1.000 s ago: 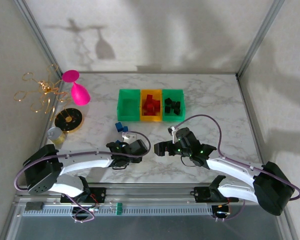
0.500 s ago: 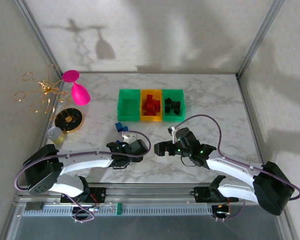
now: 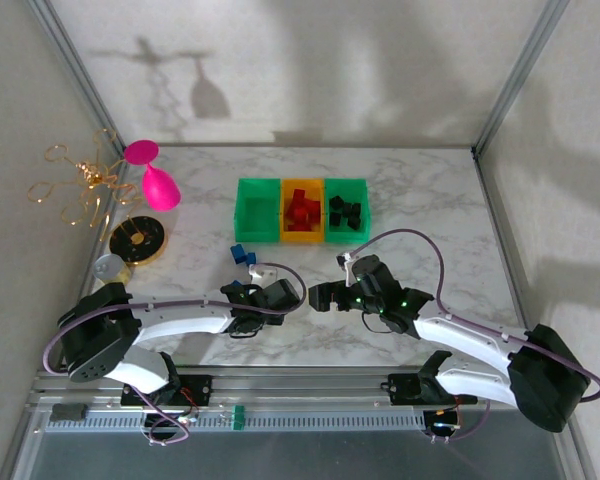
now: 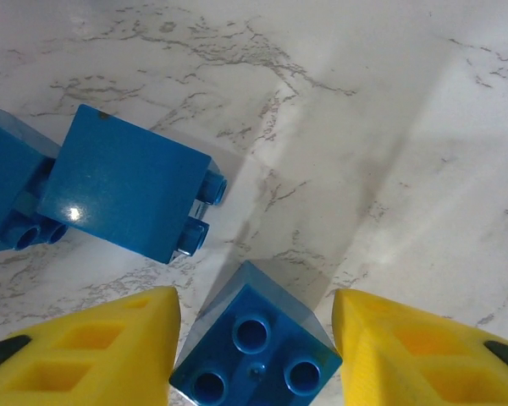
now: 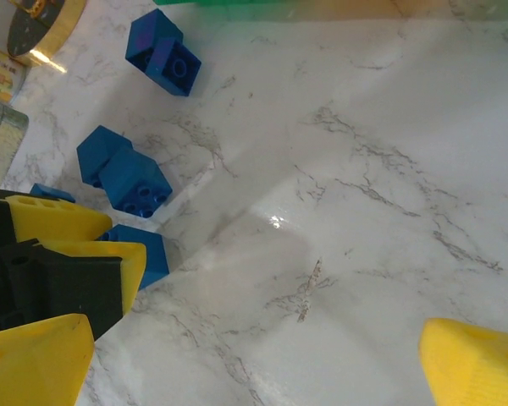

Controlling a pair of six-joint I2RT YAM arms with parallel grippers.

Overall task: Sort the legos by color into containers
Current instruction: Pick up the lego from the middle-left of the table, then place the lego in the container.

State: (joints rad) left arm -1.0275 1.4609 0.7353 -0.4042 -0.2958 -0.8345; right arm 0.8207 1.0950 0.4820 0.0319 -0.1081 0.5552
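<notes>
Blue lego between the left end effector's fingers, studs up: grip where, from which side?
Grip the blue lego on two opposite flat side walls, coming straight down: studs face up and it sits flat on the marble. It looks turned diagonally to the left end effector, corners toward the fingers, so twist the wrist to meet flat faces. Mind the neighbouring lego on the left.

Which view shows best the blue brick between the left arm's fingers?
Left wrist: the brick is close, studs visible, between the yellow fingers. Right wrist shows a blue corner beside a finger; in the top view, the gripper hides it.
</notes>
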